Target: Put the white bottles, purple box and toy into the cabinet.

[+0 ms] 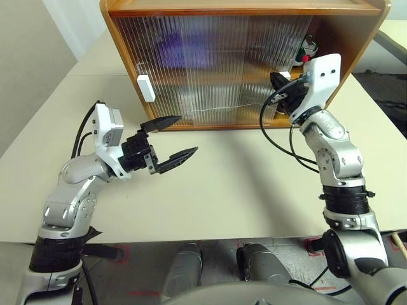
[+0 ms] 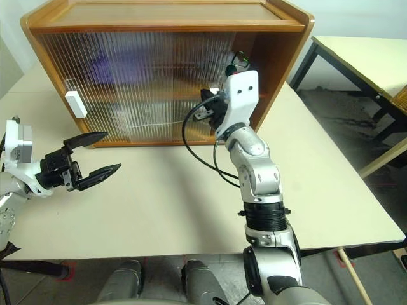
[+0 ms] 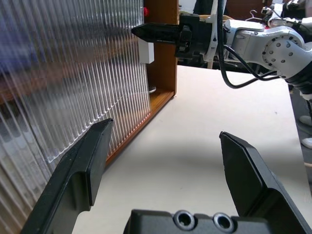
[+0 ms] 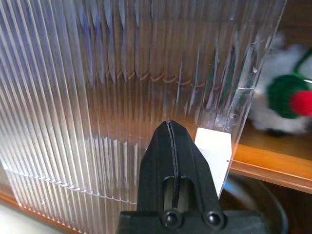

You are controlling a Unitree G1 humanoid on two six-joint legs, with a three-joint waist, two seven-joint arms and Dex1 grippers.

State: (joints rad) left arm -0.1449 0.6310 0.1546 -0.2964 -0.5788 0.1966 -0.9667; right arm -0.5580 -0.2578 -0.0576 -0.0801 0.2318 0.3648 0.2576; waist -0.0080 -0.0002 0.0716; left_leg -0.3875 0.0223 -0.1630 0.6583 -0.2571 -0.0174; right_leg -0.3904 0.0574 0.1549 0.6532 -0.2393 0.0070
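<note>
Big wooden cabinet w/ ribbed translucent sliding doors (image 1: 210, 70) sits upright on pale bench (image 1: 222, 190), long axis across, front facing robot. White plush bear toy (image 4: 282, 102) on upper shelf at right opening. Right end effector (image 4: 170, 134) fingers together, at door's white handle (image 4: 214, 151). Left end effector (image 1: 170, 141) fingers apart, holding nothing, over bench.

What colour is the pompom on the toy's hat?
Red, on a green hat; the toy shows best in the right wrist view.

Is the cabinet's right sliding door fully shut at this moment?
No. A gap remains at the cabinet's right end, where the toy shows uncovered past the door's edge.
</note>
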